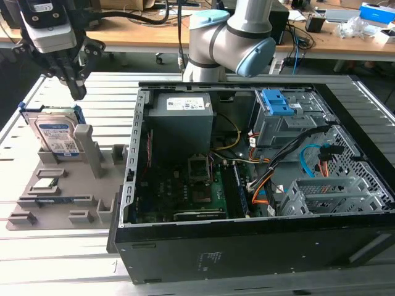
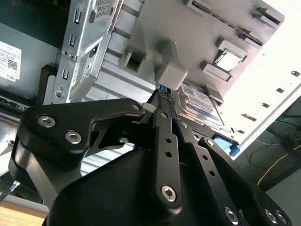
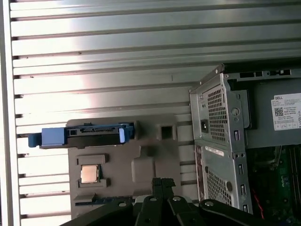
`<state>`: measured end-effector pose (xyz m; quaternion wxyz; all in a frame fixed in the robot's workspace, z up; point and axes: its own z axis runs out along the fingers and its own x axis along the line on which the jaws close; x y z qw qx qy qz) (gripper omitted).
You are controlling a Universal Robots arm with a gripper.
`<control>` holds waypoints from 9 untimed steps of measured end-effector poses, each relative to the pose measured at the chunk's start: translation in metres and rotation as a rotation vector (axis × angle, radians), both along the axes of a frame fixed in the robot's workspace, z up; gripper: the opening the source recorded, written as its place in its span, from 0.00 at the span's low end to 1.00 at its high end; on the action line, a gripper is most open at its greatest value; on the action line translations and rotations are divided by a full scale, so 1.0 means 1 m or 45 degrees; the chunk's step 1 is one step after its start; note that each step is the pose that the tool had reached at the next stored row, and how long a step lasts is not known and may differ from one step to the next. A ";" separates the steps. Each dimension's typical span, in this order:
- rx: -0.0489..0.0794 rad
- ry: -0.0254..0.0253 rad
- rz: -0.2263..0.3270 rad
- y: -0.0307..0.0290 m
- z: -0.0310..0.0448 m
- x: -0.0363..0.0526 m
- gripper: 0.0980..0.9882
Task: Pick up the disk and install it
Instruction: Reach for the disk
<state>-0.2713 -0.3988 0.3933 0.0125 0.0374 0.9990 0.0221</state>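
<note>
In the exterior view the disk stands on edge in the grey holder, not yet lifted; the gripper hangs just above it, at about one o'clock, jaws closed on nothing; at the holder's three o'clock lies the open computer case; I judge the task barely begun, with both the pickup and the installing left to do.

A ribbed metal table carries a grey fixture tray beside an open computer case.
</note>
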 end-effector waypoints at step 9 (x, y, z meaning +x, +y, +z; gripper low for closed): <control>0.000 0.0000 0.000 0.0000 0.0000 -0.0227 0.01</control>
